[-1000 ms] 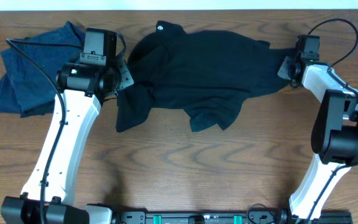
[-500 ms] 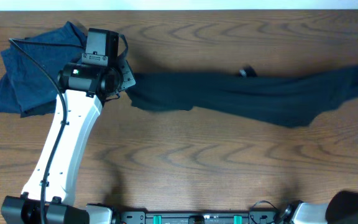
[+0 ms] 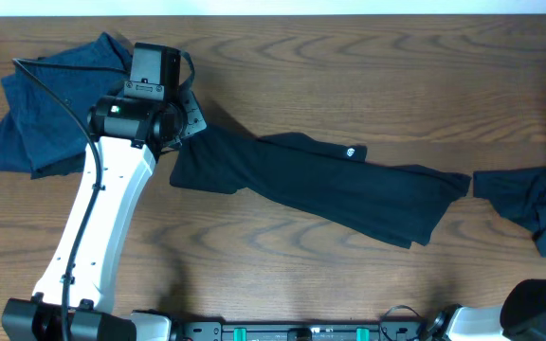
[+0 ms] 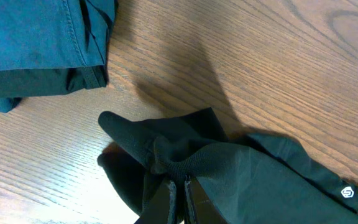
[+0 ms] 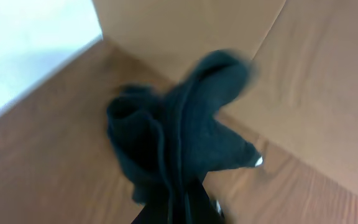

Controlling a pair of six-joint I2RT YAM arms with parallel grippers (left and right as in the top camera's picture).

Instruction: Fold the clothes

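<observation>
A heap of blue clothes lies at the far left. My left pincer is pressed together on one end of the black shirt, which stretches in a long twisted band across the table. My right pincer pinches another dark garment, bunched, by the right edge. I judge this the spreading step. Next, the shirt needs laying flat and smooth before any fold.

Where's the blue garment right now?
In the overhead view, the blue garment lies bunched far left on the table, beside the left arm, left of the black shirt.
</observation>
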